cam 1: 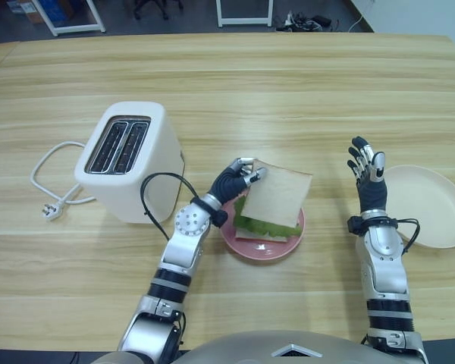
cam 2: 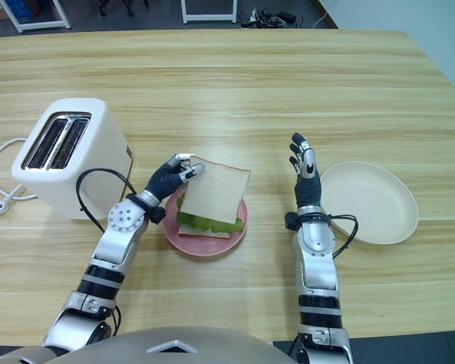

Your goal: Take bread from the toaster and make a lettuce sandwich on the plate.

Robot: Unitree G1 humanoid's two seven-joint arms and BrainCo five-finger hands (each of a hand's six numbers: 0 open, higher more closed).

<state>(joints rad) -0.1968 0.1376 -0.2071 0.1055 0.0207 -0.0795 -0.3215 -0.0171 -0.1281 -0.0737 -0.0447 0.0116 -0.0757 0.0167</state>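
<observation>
A pink plate [cam 1: 246,246] lies at the table's middle front, carrying a bread slice with green lettuce [cam 1: 264,225] on it. Over the lettuce slants a second bread slice [cam 1: 277,197], its left corner pinched by my left hand [cam 1: 236,179]. The whole slice is raised above the stack. A white toaster [cam 1: 125,159] stands to the left, both slots looking empty. My right hand [cam 1: 367,173] is held upright with fingers spread, between the pink plate and a cream plate, holding nothing.
An empty cream plate [cam 1: 432,205] sits at the right, close to my right hand. The toaster's white cord and plug [cam 1: 51,208] trail off to the left. Chair and table legs stand beyond the table's far edge.
</observation>
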